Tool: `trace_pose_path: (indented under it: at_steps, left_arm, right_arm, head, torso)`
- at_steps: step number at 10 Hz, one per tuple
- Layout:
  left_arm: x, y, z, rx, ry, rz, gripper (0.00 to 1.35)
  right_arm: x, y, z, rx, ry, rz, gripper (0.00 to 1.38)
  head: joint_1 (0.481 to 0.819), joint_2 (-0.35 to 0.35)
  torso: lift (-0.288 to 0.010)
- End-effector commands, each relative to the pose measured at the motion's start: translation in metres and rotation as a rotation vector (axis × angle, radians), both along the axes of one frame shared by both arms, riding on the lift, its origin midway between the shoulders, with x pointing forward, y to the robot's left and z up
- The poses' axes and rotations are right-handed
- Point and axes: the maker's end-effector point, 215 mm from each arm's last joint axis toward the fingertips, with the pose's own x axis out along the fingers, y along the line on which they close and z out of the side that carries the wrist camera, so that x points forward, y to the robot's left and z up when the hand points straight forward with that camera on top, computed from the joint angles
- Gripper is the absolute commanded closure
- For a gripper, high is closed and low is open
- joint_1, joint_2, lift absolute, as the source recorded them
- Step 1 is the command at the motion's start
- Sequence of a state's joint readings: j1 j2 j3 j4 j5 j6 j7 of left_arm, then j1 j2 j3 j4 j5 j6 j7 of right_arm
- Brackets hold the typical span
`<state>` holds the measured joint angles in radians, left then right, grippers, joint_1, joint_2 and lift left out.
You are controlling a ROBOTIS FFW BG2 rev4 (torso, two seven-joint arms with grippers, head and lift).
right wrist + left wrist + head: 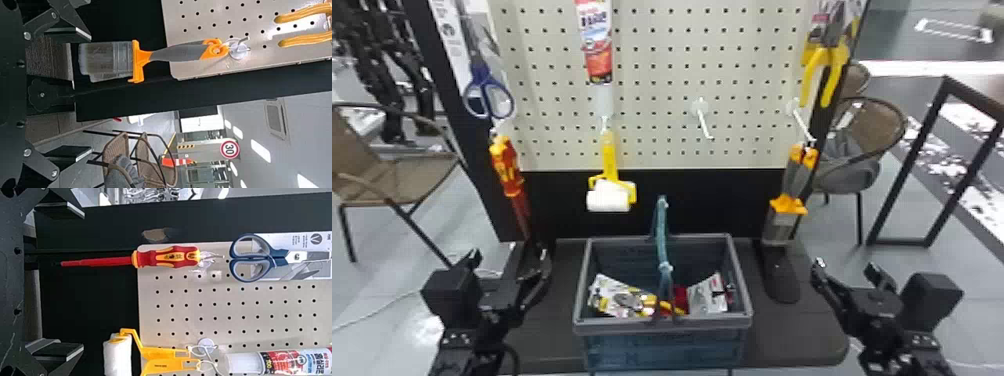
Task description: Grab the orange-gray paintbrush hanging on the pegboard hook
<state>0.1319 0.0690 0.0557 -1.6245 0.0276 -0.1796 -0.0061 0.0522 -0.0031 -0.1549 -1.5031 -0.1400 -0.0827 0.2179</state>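
The orange-gray paintbrush (794, 185) hangs from a white hook (802, 122) at the pegboard's lower right, bristle end down. Below it and to its right, my right gripper (847, 272) stands open and apart from it. In the right wrist view the paintbrush (172, 53) lies beyond the spread fingers of my right gripper (84, 94), with nothing between them. My left gripper (507, 262) is at the lower left of the head view, below the red screwdriver; in the left wrist view this gripper (70, 280) is open and holds nothing.
A gray basket (662, 327) with packaged items and a raised handle stands centrally on the dark base (797, 340). The pegboard (652, 90) also carries a red screwdriver (507, 167), blue scissors (487, 92), a yellow roller (610, 192), a tube (596, 45) and yellow-handled pliers (824, 70).
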Motion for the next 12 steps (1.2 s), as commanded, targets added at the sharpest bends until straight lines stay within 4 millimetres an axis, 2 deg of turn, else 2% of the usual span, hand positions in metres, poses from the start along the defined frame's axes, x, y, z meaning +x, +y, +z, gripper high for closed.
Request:
trace_pose_path:
  at_steps: [1, 6, 12]
  left_arm:
    - [0.0, 0.0, 0.0, 0.0, 0.0, 0.0, 0.12]
    - [0.0, -0.002, -0.001, -0.001, 0.002, -0.004, 0.12]
    - [0.001, -0.005, 0.0, -0.007, 0.0, -0.007, 0.12]
  right_arm:
    - [0.004, 0.002, 0.002, 0.012, 0.0, 0.002, 0.28]
    - [0.043, 0.001, 0.049, -0.024, -0.045, 0.156, 0.28]
    - [0.075, 0.04, 0.077, -0.018, -0.064, 0.448, 0.28]
  head:
    - [0.549, 0.0]
    - [0.549, 0.0]
    - [0.549, 0.0]
  torso:
    - [-0.1]
    - [-0.1]
    - [-0.1]
